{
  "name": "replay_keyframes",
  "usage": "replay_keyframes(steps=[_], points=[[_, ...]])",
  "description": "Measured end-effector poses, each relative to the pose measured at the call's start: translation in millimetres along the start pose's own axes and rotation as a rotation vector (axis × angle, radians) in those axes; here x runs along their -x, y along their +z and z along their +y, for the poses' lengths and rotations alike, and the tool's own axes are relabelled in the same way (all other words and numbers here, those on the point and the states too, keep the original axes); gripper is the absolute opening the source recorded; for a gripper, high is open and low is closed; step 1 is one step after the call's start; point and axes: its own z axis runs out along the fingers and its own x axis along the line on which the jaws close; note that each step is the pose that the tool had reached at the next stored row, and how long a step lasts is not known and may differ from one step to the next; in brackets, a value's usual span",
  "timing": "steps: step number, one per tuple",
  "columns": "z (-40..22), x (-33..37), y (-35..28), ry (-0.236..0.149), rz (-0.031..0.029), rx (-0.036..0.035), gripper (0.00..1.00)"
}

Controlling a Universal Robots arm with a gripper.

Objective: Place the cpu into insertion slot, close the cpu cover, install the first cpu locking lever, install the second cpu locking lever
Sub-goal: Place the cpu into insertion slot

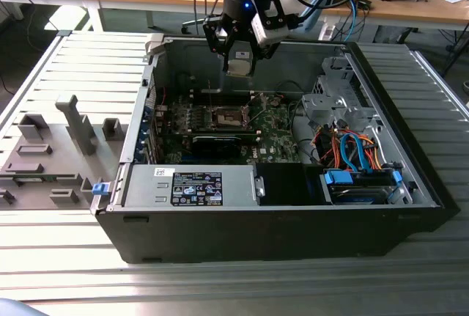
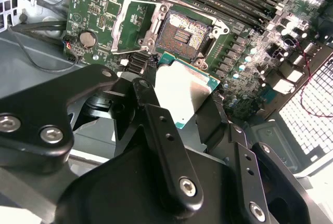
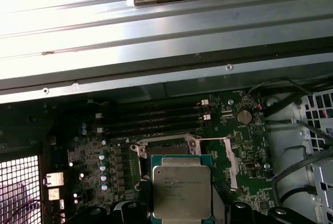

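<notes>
My gripper hangs above the open computer case and is shut on the cpu, a small flat square chip with a silver-grey top. Both wrist views show the cpu clamped between the black fingers. Straight below it on the green board lies the insertion slot, a dark square socket with nothing in it. The cpu cover, a thin silvery frame, stands flipped open at one side of the slot. The chip is apart from the slot, well above it.
In the exterior view a bank of long black memory slots lies just in front of the socket. A labelled power supply fills the case's front. Orange and blue cables and a blue drive bay sit on the exterior view's right. Grey fixtures stand outside on the ribbed table.
</notes>
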Motion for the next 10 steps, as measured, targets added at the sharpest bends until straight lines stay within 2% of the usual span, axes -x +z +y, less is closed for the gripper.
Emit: replay_keyframes(steps=[10], points=[[0.0, 0.0, 0.1, 0.007, -0.0007, 0.0002, 0.54]])
